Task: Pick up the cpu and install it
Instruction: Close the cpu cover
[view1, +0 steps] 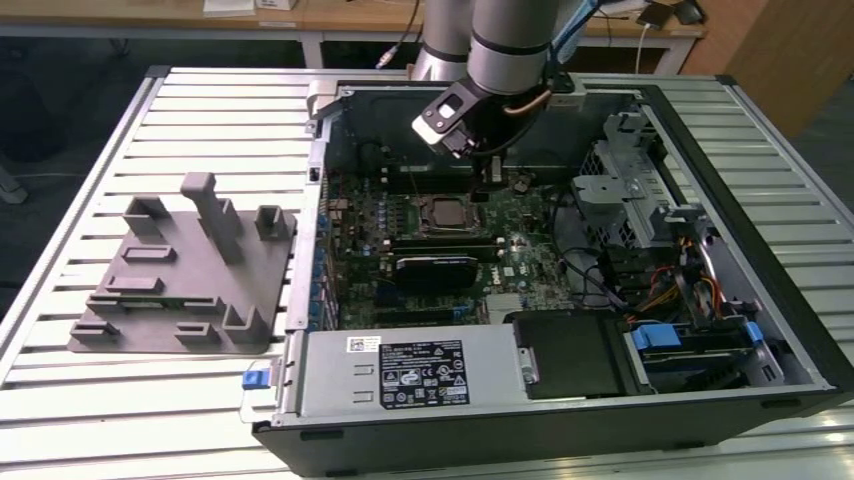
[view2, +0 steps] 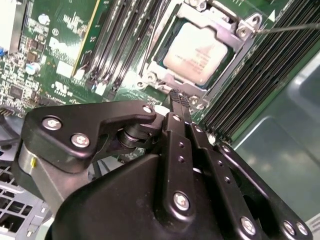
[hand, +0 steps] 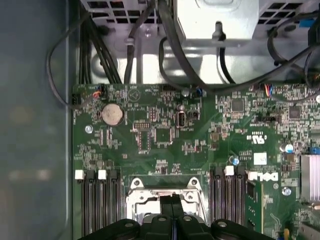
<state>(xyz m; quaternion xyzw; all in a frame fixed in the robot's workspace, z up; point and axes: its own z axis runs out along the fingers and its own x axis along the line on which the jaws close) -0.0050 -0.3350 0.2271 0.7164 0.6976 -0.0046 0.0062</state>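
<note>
- Fixture block of grey plastic (view1: 180, 275) is seen at the exterior view's left.
- Small flat square cpu with silver-grey metal top (view1: 442, 210) is seated in the metal-framed black socket (view2: 236, 34), further right.
- Black two-finger gripper (view1: 490, 183) is held near the socket's edge, its fingers pressed together, nothing gripped.
</note>
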